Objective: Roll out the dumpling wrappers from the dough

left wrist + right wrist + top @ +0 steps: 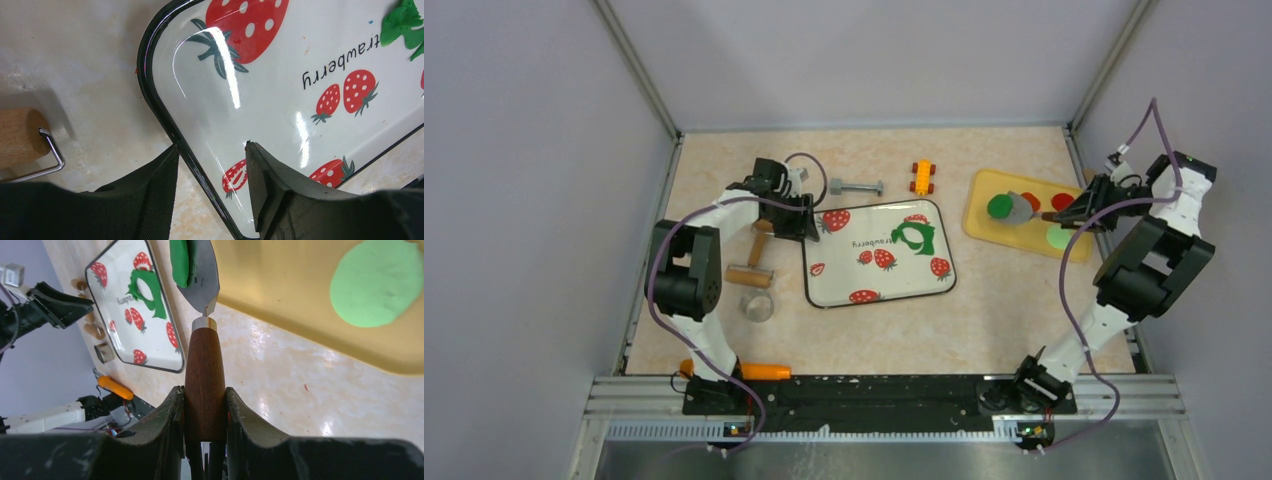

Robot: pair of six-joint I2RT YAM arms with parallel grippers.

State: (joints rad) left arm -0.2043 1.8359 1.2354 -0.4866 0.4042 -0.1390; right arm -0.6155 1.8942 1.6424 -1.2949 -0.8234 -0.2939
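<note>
Gripping the wooden handle of a spatula [204, 375] between its part-closed fingers, the right tool [204, 400] holds the metal blade [202, 275] out over the yellow tray [1014, 238] at the right of the worktop. A dark green dumpling wrapper [179, 262] lies on the blade. On the same tray sit a pale green disc [377, 282] and two red discs [1062, 201].

The left tool [212, 150] is open with nothing between its fingers. It straddles the black rim at the far left corner of the strawberry tray [280, 120], one finger over the worktop and the other over the tray; I cannot tell whether either touches.

The dough [929, 240], a flattened dark green sheet with a round hole, lies on the far right part of the strawberry tray. A wooden rolling pin [749, 275] and a clear round cutter [757, 305] lie on the worktop, left of that tray.
</note>
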